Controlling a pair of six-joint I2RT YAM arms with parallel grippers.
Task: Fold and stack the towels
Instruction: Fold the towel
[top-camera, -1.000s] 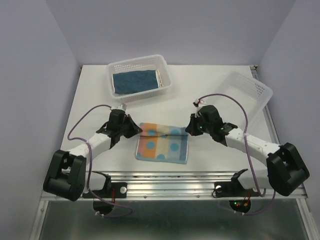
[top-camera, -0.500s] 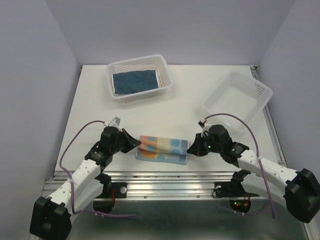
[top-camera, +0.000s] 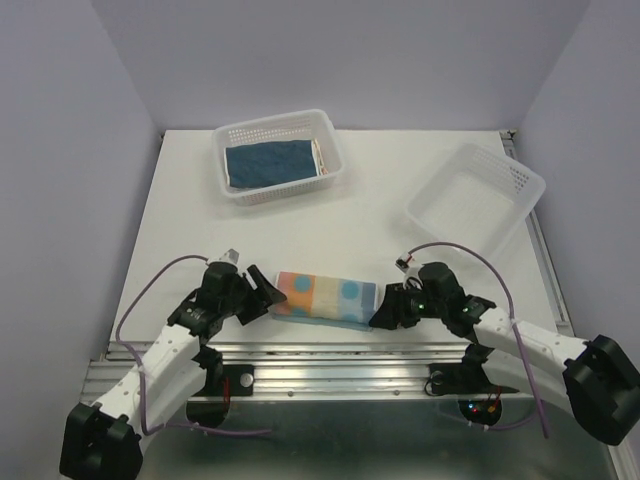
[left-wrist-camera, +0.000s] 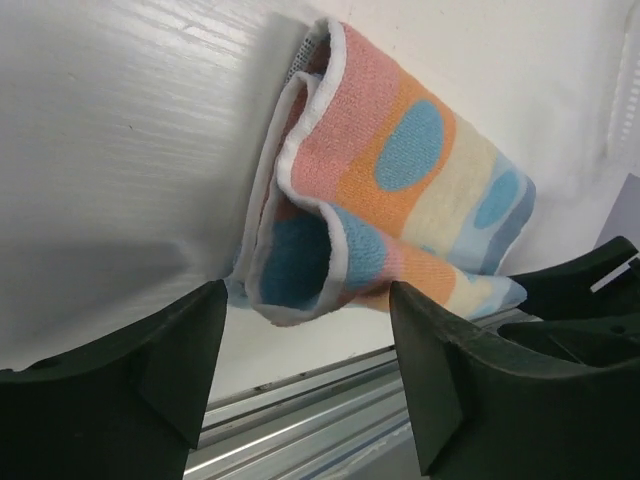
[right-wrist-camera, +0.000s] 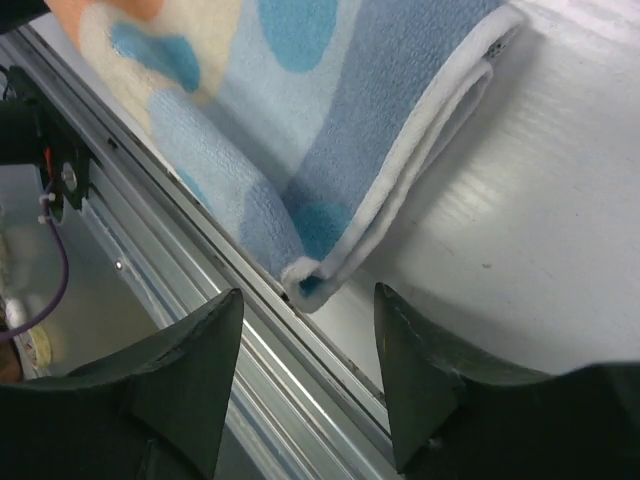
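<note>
A striped towel with blue dots (top-camera: 325, 298) lies folded in a narrow band at the table's near edge. My left gripper (top-camera: 268, 293) stands open just off its left end. In the left wrist view the towel's doubled end (left-wrist-camera: 400, 200) lies just beyond the gripper (left-wrist-camera: 305, 340), with nothing between the fingers. My right gripper (top-camera: 383, 315) is open at the towel's right end. The right wrist view shows the towel's folded corner (right-wrist-camera: 300, 120) just ahead of that gripper (right-wrist-camera: 310, 310). A navy towel (top-camera: 268, 162) lies in the back-left basket (top-camera: 275, 120).
An empty white perforated basket (top-camera: 520, 180) sits at the back right. A metal rail (top-camera: 340, 355) runs along the table's near edge, directly below the folded towel. Purple walls close in both sides and the back.
Both grippers drew the towel's far edge toward the near edge, folding it in half. Both then opened and let go of it.
</note>
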